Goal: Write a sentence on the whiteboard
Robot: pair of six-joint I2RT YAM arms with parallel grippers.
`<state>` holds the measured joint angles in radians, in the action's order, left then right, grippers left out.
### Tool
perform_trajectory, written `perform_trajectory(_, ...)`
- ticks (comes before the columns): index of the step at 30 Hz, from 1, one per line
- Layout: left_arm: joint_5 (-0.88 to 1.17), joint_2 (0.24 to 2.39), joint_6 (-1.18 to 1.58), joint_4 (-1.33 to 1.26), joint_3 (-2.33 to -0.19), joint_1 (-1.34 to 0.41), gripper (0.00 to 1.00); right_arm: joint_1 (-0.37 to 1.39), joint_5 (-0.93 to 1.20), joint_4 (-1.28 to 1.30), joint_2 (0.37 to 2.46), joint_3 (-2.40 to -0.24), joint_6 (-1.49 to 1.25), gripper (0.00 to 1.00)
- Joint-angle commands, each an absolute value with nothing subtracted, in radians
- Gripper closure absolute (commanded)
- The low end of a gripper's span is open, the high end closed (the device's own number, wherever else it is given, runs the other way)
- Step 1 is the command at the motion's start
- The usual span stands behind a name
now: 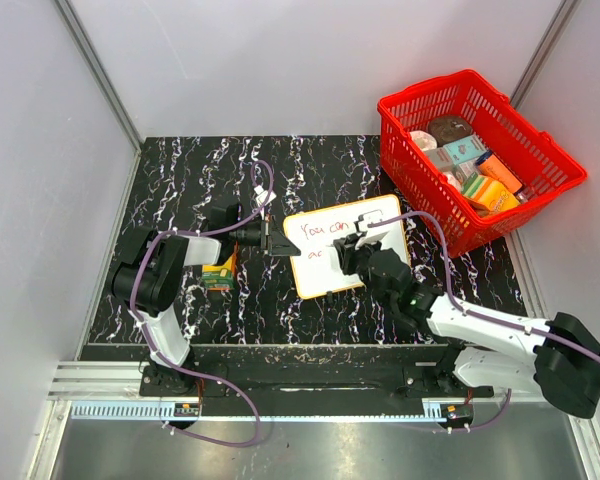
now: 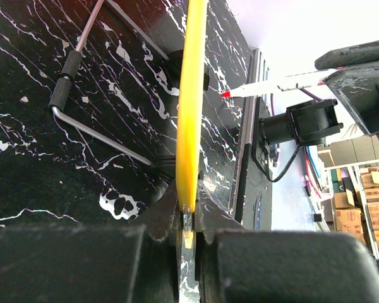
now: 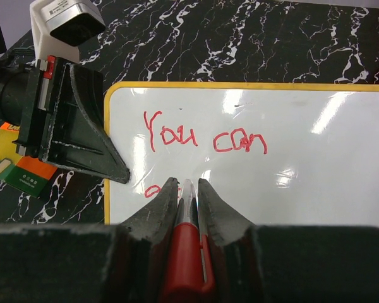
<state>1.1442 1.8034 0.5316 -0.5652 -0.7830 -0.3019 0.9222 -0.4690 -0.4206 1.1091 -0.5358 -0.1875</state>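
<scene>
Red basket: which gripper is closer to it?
Right. The right gripper, holding a marker over the whiteboard, is on the side toward the red basket; the left gripper clamps the whiteboard's opposite edge.

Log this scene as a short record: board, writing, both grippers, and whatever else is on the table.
whiteboard: yellow-rimmed, mid table, between the arms
sentence: red; "You can" on the first line, a second line begun below
left gripper: shut on the whiteboard's left edge
right gripper: shut on a red marker, tip pointed at the board
tip contact: cannot tell
red basket: far right corner, holding packaged goods
packet: orange and green, beside the left arm
</scene>
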Motion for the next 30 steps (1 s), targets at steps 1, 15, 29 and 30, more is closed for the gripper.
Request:
perform_trajectory(1,1.181,1.761,0.511,-0.565,-0.801,-0.310,1.00,0.919,-0.506,-0.460,1.138,-0.594,-0.169,1.00)
perform_trajectory(15,1.183,1.764,0.509,-0.565,-0.802,-0.311,1.00,0.919,-0.518,-0.479,1.186,-0.618,-0.178,1.00)
perform_trajectory(29,1.183,1.756,0.506,-0.561,-0.801,-0.311,1.00,0.919,-0.505,-0.431,1.203,-0.609,-0.207,1.00)
perform_trajectory(30,1.184,1.756,0.506,-0.563,-0.801,-0.311,1.00,0.917,-0.502,-0.428,1.195,-0.604,-0.206,1.00)
